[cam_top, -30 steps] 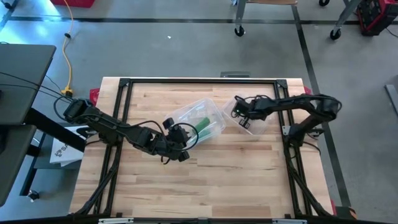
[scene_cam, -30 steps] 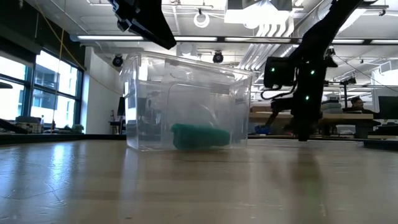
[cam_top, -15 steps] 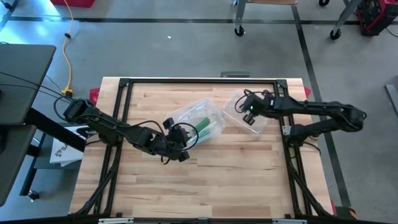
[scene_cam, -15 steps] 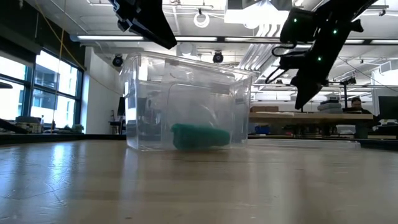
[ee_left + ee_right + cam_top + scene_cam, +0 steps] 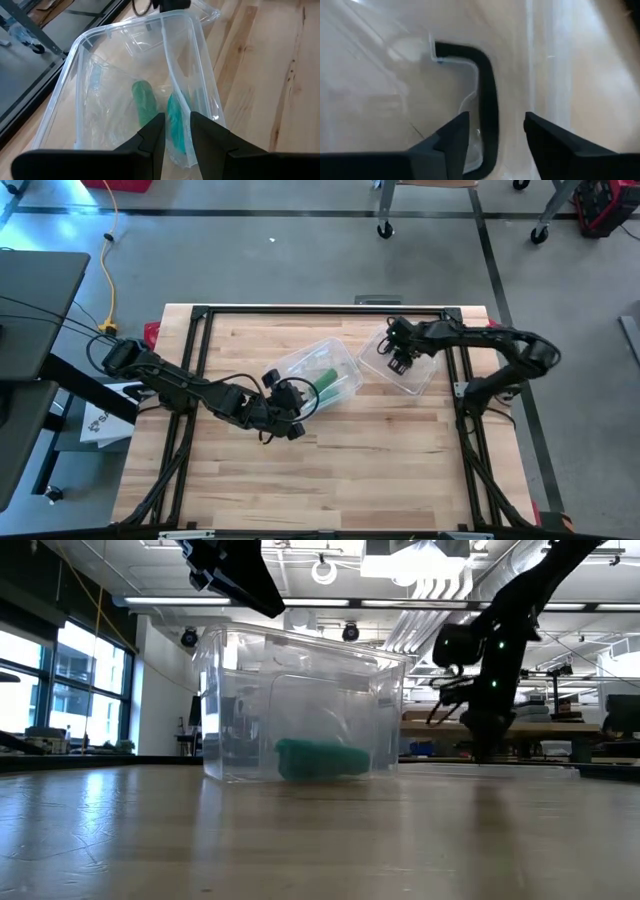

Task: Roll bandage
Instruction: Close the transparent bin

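A clear plastic container (image 5: 318, 368) stands on its base mid-table, with a green bandage roll (image 5: 326, 381) lying on its floor, also seen in the low view (image 5: 320, 758). My left gripper (image 5: 292, 402) is at the container's near-left rim, shut on its wall. The clear lid (image 5: 400, 370), with a curved black strip within its edges, lies flat on the table to the container's right. My right gripper (image 5: 400, 360) points down over the lid, open, its fingers either side of the black strip. My left gripper holds the container's thin side wall (image 5: 176, 107) just below the rim, one finger inside and one outside. The fingers come slanting down from the table's near left. The container stays upright on the table. I cannot tell whether my right gripper touches the lid.
Black frame rails (image 5: 195, 380) run along the table's left, right and far edges. Bare wood (image 5: 330, 480) spreads toward the near edge. A white box (image 5: 105, 420) sits off the table's left side.
My right gripper rose and tipped away from the lid, then came back down over it pointing downward, and has opened. The container, the bandage and my left gripper have kept still.
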`<action>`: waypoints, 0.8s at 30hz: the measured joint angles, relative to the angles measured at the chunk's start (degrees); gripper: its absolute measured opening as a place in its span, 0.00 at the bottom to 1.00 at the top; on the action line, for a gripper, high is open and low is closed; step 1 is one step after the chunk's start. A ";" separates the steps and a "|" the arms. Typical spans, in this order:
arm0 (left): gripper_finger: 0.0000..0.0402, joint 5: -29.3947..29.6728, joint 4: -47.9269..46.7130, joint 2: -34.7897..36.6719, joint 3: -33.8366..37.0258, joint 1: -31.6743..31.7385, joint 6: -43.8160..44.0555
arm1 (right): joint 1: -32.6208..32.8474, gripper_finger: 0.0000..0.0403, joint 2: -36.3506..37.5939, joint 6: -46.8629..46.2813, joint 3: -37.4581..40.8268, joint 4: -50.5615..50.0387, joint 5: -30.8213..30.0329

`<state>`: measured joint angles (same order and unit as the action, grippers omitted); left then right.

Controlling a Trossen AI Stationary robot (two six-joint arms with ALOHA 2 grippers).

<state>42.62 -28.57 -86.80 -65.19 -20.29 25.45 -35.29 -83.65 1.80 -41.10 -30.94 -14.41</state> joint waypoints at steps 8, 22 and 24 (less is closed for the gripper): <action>0.21 0.00 0.16 0.00 0.00 0.00 0.02 | 0.11 0.44 -10.80 -1.99 -0.63 1.92 -11.04; 0.21 -0.03 0.18 0.00 0.00 -0.52 1.41 | 6.10 0.02 -13.98 -6.04 -0.09 1.07 -18.91; 0.21 -0.01 0.16 0.00 0.00 -0.52 1.42 | 8.67 0.01 -14.02 -7.58 -0.02 0.11 -20.28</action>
<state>42.61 -28.40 -86.80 -65.19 -20.82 26.87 -26.62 -97.67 -5.78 -41.12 -30.84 -34.69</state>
